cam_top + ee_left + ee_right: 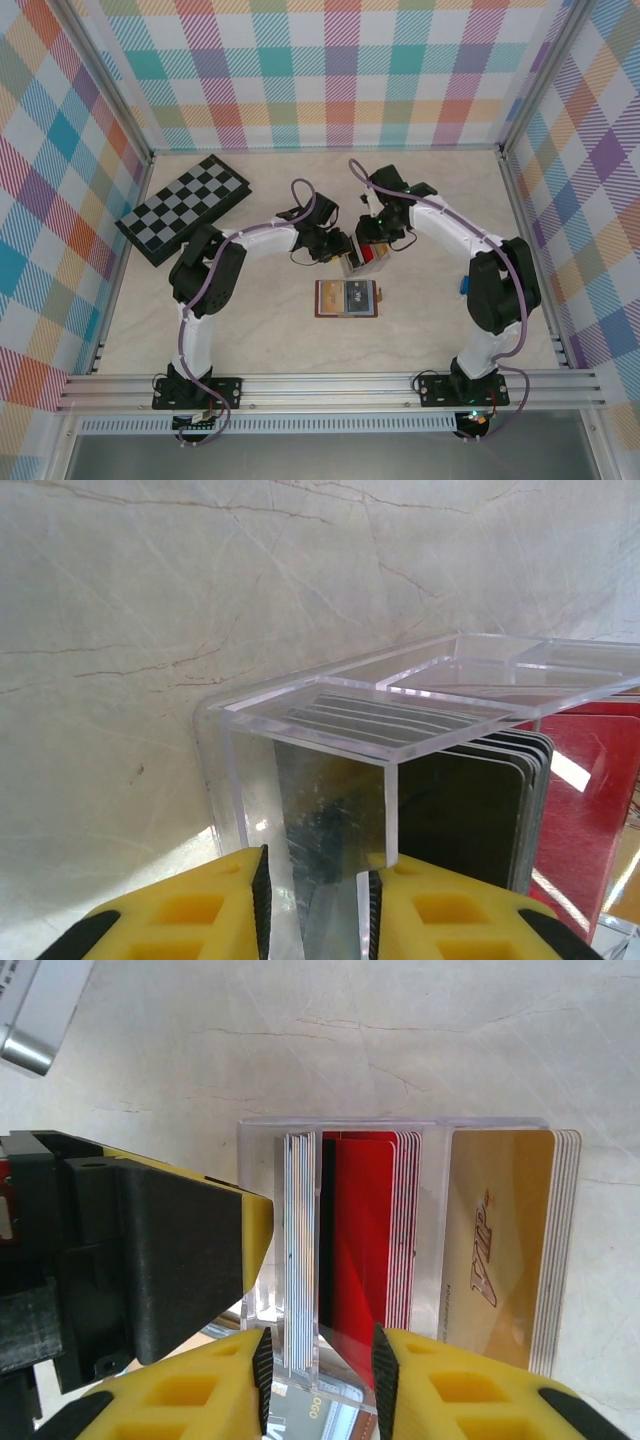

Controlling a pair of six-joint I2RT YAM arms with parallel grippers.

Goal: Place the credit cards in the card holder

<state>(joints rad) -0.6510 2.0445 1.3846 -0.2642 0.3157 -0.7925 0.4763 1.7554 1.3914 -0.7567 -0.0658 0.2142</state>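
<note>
The left gripper (315, 910) sits on both sides of one wall of the clear tray (300, 705). The right gripper (318, 1380) is empty above the credit cards (300, 1250) standing in that tray, and I cannot tell if the left gripper is squeezing. The card holder (347, 298) lies flat on the bench (260, 330), near the tray on the arms' side.

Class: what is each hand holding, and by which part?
The left hand straddles an end wall of the clear tray; the right hand is empty, above the cards. Whether the left grip is tight cannot be told.
</note>
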